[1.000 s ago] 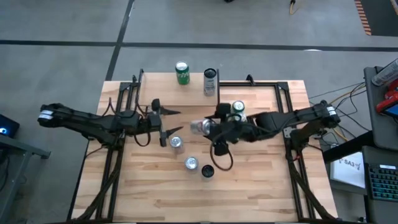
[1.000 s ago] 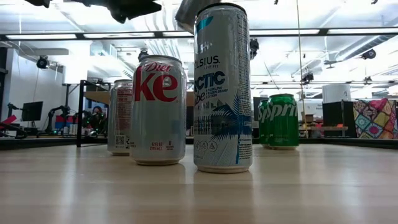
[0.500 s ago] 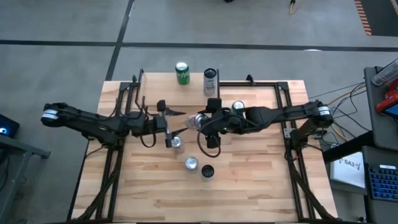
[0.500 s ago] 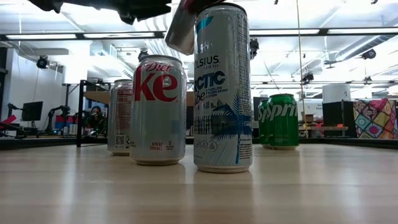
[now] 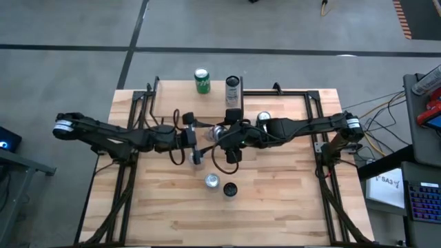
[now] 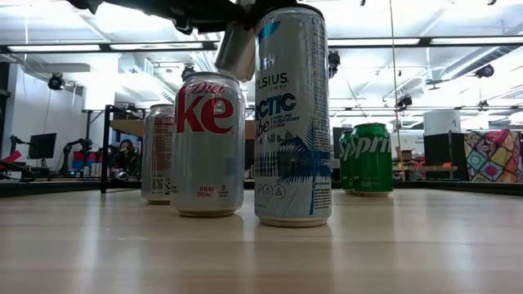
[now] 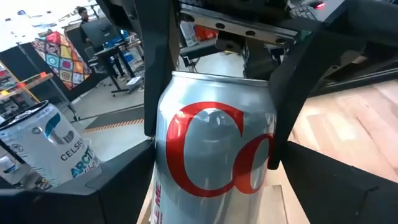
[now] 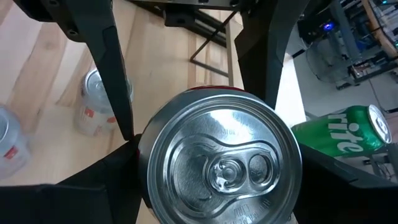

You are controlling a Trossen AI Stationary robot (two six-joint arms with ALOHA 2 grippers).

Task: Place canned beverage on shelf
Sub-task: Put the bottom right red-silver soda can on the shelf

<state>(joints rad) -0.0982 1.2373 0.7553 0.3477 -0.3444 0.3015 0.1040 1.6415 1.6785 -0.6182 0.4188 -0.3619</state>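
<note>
Counting seven cans from above: a Sprite can (image 5: 201, 80) and a tall Celsius can (image 5: 233, 89) on the shelf (image 5: 178, 96), four standing on the desk (image 5: 275, 200), and one silver-and-red Coke can (image 7: 214, 162) in the air. My right gripper (image 5: 224, 134) grasps that Coke can nearly upright above the desk's middle, near the shelf but not on it. My left gripper (image 5: 200, 134) straddles its other end; whether it presses I cannot tell. From above, both grippers mostly hide the can.

Grey concrete floor (image 5: 69, 27); ceiling strip lights (image 6: 458, 39) overhead.
</note>
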